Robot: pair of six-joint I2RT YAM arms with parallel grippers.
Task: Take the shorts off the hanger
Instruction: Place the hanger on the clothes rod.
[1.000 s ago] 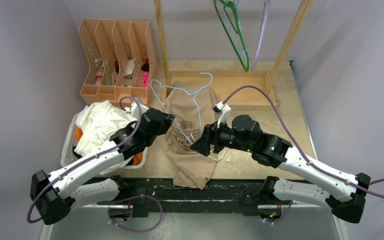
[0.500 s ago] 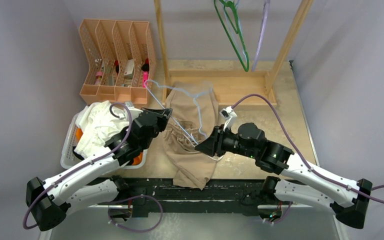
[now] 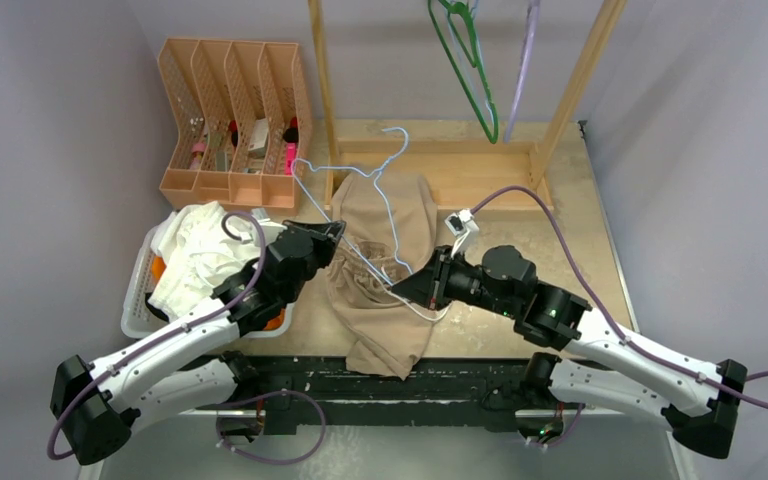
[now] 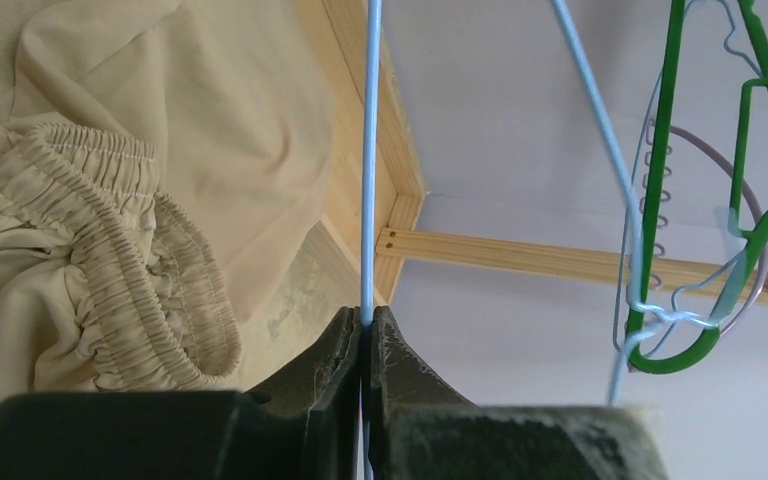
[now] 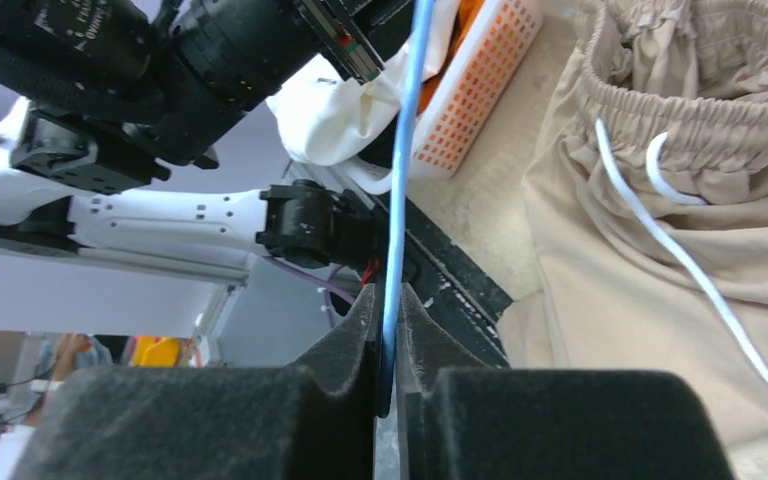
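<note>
The beige shorts point(image 3: 380, 310) lie crumpled mid-table, their waistband point(image 4: 110, 210) and white drawstring point(image 5: 680, 270) showing. A light blue wire hanger point(image 3: 388, 190) lies tilted over them, hook toward the rack. My left gripper point(image 3: 338, 228) is shut on one wire of the hanger point(image 4: 370, 150), the wire pinched at its fingertips point(image 4: 367, 318). From the right, my right gripper point(image 3: 397, 288) is shut on another part of the hanger wire point(image 5: 405, 130), high above the shorts point(image 5: 680, 180). White shorts point(image 3: 200, 250) and an orange pair point(image 3: 160, 270) lie in the basket.
A white laundry basket point(image 3: 138, 295) sits at the left under my left arm. An orange file organizer point(image 3: 230, 110) stands at the back left. A wooden rack point(image 3: 450, 170) at the back carries a green hanger point(image 3: 470, 60) and a purple hanger point(image 3: 525, 60).
My right gripper has closed onto the hanger wire. The hanger has shifted, its hook swinging left and toward the rack. The left gripper has kept its hold.
</note>
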